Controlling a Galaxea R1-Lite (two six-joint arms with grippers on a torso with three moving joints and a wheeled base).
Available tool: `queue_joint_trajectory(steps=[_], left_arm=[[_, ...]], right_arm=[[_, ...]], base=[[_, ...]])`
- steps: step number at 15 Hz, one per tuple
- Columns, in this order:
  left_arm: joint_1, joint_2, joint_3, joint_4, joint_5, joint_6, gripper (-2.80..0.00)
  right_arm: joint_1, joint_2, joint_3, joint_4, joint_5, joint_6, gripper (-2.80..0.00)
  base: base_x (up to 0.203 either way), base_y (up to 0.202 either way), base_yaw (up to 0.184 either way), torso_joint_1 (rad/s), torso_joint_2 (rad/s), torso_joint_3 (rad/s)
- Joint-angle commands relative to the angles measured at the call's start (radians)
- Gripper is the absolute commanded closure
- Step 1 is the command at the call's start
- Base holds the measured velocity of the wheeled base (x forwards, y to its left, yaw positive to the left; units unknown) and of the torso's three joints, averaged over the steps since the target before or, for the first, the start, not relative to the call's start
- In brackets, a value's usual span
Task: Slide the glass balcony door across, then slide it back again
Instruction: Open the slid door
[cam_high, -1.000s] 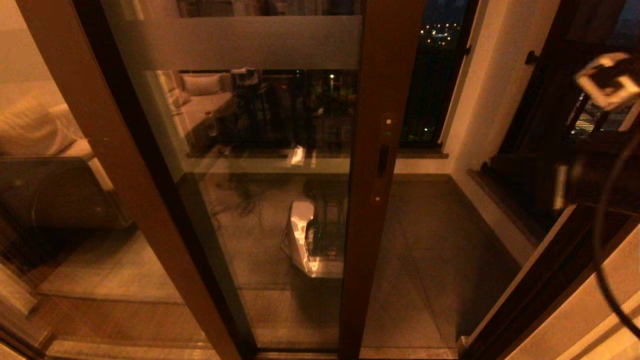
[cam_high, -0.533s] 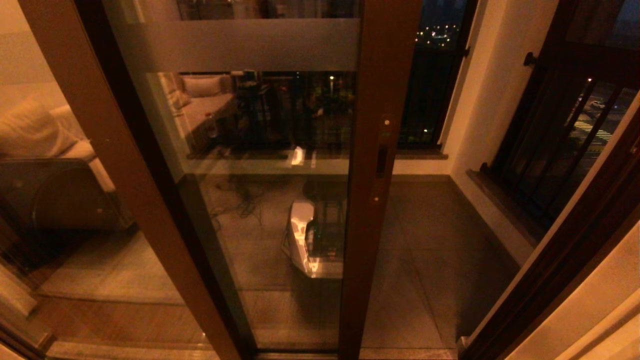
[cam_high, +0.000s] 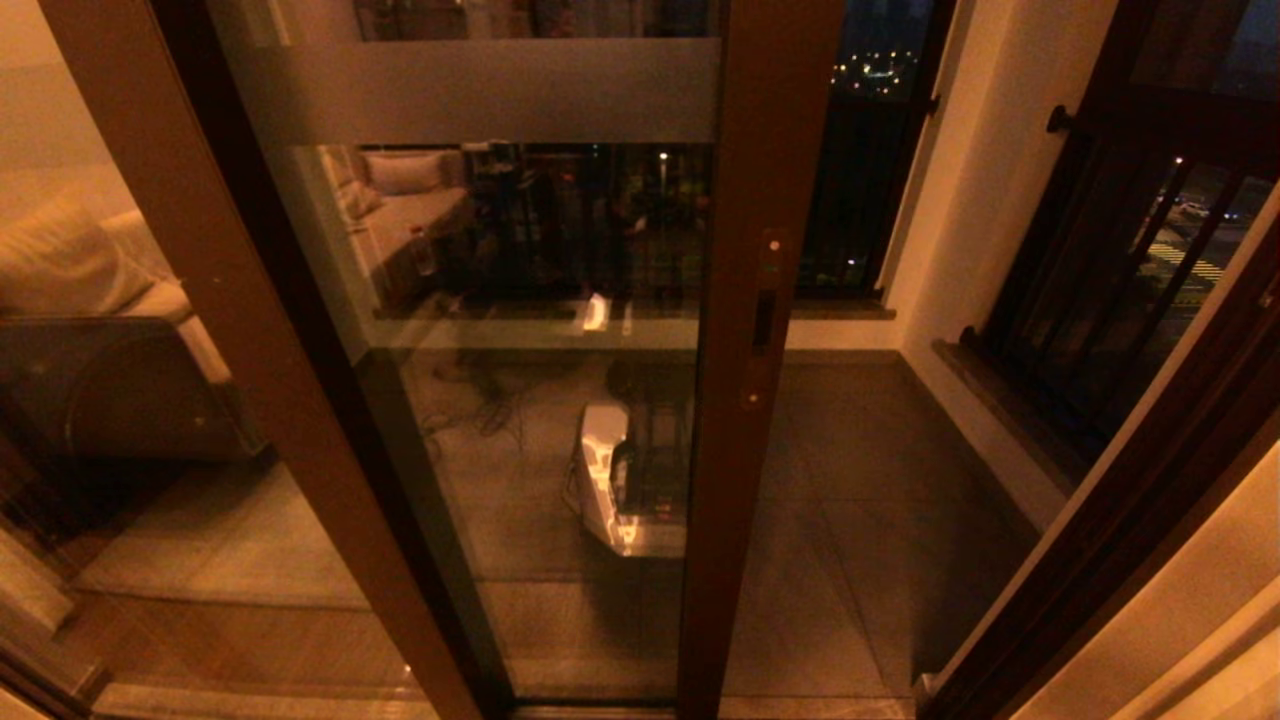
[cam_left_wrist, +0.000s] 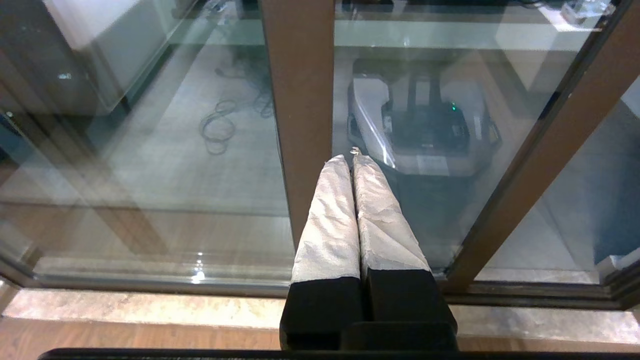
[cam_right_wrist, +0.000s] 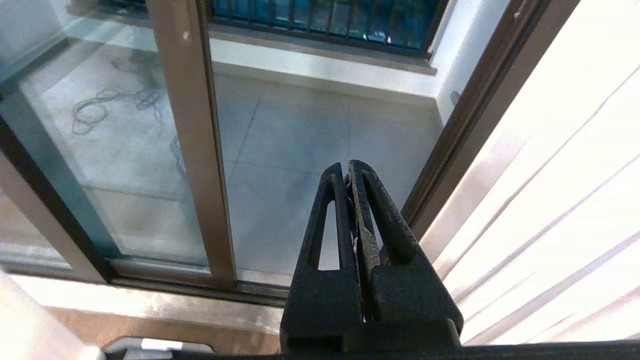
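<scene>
The glass balcony door (cam_high: 520, 300) has a frosted band (cam_high: 480, 90) and a reddish-brown stile (cam_high: 760, 180) with a slim handle slot (cam_high: 765, 320). It stands partway across, with an open gap to the stile's right. Neither gripper shows in the head view. My left gripper (cam_left_wrist: 352, 157) is shut, its white-wrapped fingers (cam_left_wrist: 330, 215) empty and pointing at the low part of the door glass (cam_left_wrist: 450, 200). My right gripper (cam_right_wrist: 347, 167) is shut and empty, held low before the gap, to the right of the door stile (cam_right_wrist: 195, 150).
A narrower brown-framed panel (cam_high: 230, 330) overlaps the door on the left. Beyond the gap lie the tiled balcony floor (cam_high: 880, 480), a white wall pillar (cam_high: 990, 150) and black-barred railing windows (cam_high: 1100, 260). The dark door jamb (cam_right_wrist: 470, 115) and a pale curtain (cam_right_wrist: 575, 175) bound the right.
My right arm, raised at the right edge of the head view a second ago, has dropped out of that view. The door has not moved.
</scene>
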Motion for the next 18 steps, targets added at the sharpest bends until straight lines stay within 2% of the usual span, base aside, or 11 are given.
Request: queue_joint_trajectory(steps=[1,4,6,8,10,11,12,16,18], left_arm=[[0.001,0.001,0.000,0.001,0.000,0.000,0.00],[0.001,0.001,0.000,0.001,0.000,0.000,0.00],[0.001,0.001,0.000,0.001,0.000,0.000,0.00],[0.001,0.001,0.000,0.001,0.000,0.000,0.00],[0.001,0.001,0.000,0.001,0.000,0.000,0.00],[0.001,0.001,0.000,0.001,0.000,0.000,0.00],[0.001,0.001,0.000,0.001,0.000,0.000,0.00],[0.001,0.001,0.000,0.001,0.000,0.000,0.00],[0.001,0.001,0.000,0.001,0.000,0.000,0.00]], right_arm=[[-0.005,-0.124,0.072,0.005,0.017,-0.006,0.00],[-0.007,-0.176,0.204,0.002,0.051,0.008,0.00],[-0.007,-0.176,0.366,-0.060,0.054,0.025,0.00],[-0.007,-0.176,0.610,-0.259,0.049,0.040,0.00],[-0.007,-0.176,0.851,-0.586,0.023,0.037,0.00],[-0.007,-0.176,0.928,-0.703,-0.004,0.028,0.00],[-0.007,-0.176,0.973,-0.797,-0.028,0.032,0.00],[-0.007,-0.176,0.976,-0.804,-0.057,0.123,0.00],[-0.007,-0.176,0.977,-0.808,-0.061,0.131,0.00]], base=[[0.000,0.000,0.000,0.000,0.00,0.000],[0.000,0.000,0.000,0.000,0.00,0.000],[0.000,0.000,0.000,0.000,0.00,0.000],[0.000,0.000,0.000,0.000,0.00,0.000],[0.000,0.000,0.000,0.000,0.00,0.000],[0.000,0.000,0.000,0.000,0.00,0.000],[0.000,0.000,0.000,0.000,0.00,0.000],[0.000,0.000,0.000,0.000,0.00,0.000],[0.000,0.000,0.000,0.000,0.00,0.000]])
